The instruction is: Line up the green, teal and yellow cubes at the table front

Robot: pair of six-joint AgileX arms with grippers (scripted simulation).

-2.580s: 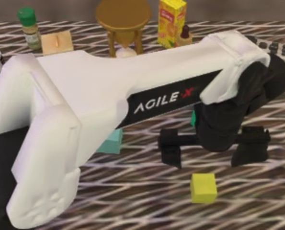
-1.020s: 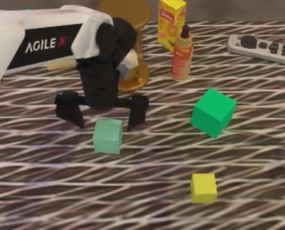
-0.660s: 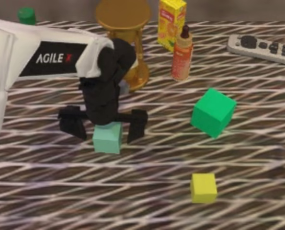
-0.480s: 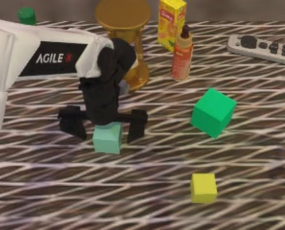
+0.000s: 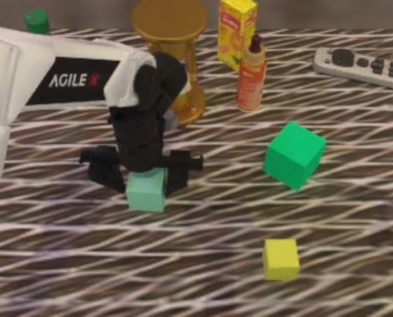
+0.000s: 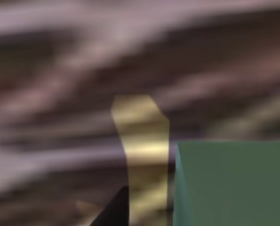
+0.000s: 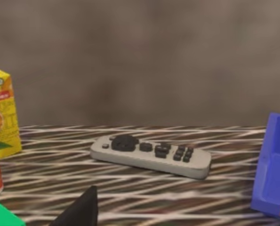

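The teal cube [image 5: 146,195] sits left of the table's middle. My left gripper [image 5: 145,182] is down over it, open, with a dark finger close on each side. In the left wrist view the teal cube [image 6: 231,183] fills one corner, and a gap shows between it and a dark fingertip [image 6: 114,212]. The green cube [image 5: 293,154] stands turned at the right. The yellow cube [image 5: 280,259] lies in front of it, near the table's front. My right gripper is outside the top view; its wrist view shows one fingertip [image 7: 82,207] set far to one side, and a corner of the green cube [image 7: 1,215].
A gold hourglass stand [image 5: 171,39] rises just behind my left arm. At the back are a yellow carton [image 5: 236,30], an orange bottle [image 5: 251,76], a grey remote [image 5: 361,66] and a green-capped jar [image 5: 36,20]. A blue bin [image 7: 274,165] shows in the right wrist view.
My left arm swung from the right side to the teal cube and came down over it. In the last half second its fingers drew in toward the cube's sides.
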